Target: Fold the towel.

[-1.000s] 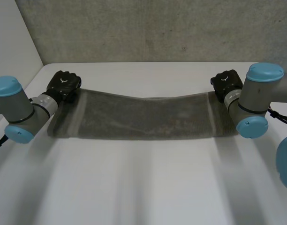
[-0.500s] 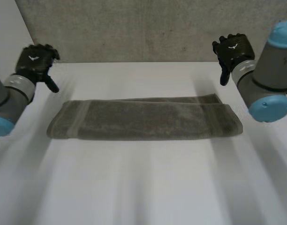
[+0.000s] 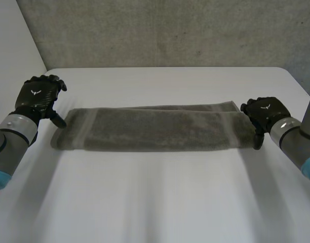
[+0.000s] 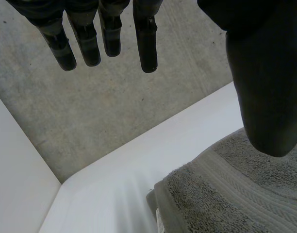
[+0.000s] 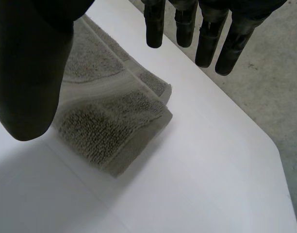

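Now, the left hand (image 3: 38, 98), white emblem on its back, hovers with fingers straight and grasping nothing at the left end of the folded grey towel (image 3: 155, 129), which lies long across the white table (image 3: 155, 202). The right hand (image 3: 266, 114) sits beside its right end, fingers released too.

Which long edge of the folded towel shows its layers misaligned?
The far edge of the towel: a strip of under layer peeks out there; the near edge is flush.

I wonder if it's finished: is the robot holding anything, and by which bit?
Nothing is held. The left hand and right hand are open, one at each end of the folded grey terry towel on the white table.
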Robot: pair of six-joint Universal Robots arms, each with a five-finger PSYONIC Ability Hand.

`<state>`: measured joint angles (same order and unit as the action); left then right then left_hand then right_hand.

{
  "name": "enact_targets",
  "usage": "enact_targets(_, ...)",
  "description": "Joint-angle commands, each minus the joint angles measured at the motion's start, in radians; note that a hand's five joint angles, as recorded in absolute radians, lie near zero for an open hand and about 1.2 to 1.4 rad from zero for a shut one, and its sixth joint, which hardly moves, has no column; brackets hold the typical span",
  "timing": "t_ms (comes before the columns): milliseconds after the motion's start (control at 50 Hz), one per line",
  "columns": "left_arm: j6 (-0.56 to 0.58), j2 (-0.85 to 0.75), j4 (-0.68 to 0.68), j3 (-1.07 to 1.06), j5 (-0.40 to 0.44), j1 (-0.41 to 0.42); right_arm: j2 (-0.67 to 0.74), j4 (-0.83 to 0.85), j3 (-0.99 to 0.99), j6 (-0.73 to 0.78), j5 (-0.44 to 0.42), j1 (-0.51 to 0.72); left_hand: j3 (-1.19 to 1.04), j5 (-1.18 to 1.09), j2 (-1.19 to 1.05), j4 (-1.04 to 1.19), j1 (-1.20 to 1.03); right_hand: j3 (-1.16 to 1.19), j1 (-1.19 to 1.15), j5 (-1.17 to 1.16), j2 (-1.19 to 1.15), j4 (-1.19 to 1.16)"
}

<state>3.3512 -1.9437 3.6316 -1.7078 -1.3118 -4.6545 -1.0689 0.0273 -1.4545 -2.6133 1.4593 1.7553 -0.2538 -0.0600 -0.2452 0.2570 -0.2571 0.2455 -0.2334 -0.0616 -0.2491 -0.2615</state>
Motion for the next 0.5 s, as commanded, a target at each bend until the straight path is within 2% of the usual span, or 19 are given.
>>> enact_targets(20, -0.009, -0.004, 0.062, -0.032, -0.001, 0.0, 0.06, 0.178, -0.055, 0.002, -0.057, -0.022, 0.075, 0.056, 0.067, -0.079, 0.079, 0.039, -0.051, -0.048, -0.035, -0.023)
enact_targets(340, -0.01, -0.021, 0.082, -0.052, 0.005, 0.007, 0.139, 0.201, -0.043, 0.002, -0.06, -0.046, 0.075, 0.056, 0.067, -0.079, 0.079, 0.174, -0.186, -0.184, -0.171, -0.158)
enact_targets(400, -0.009, -0.026, 0.094, -0.052, 0.005, 0.007, 0.155, 0.201, -0.038, 0.006, -0.059, -0.046, 0.075, 0.056, 0.067, -0.079, 0.079, 0.283, -0.295, -0.292, -0.279, -0.267)
enact_targets(440, -0.009, -0.029, 0.098, -0.052, 0.003, 0.007, 0.165, 0.203, -0.032, 0.004, -0.06, -0.046, 0.075, 0.056, 0.067, -0.079, 0.079, 0.513, -0.525, -0.523, -0.51, -0.497)
enact_targets(500, -0.009, -0.032, 0.101, -0.052, 0.003, 0.007, 0.168, 0.203, -0.027, 0.004, -0.06, -0.048, 0.075, 0.056, 0.067, -0.079, 0.079, 0.62, -0.633, -0.63, -0.617, -0.604)
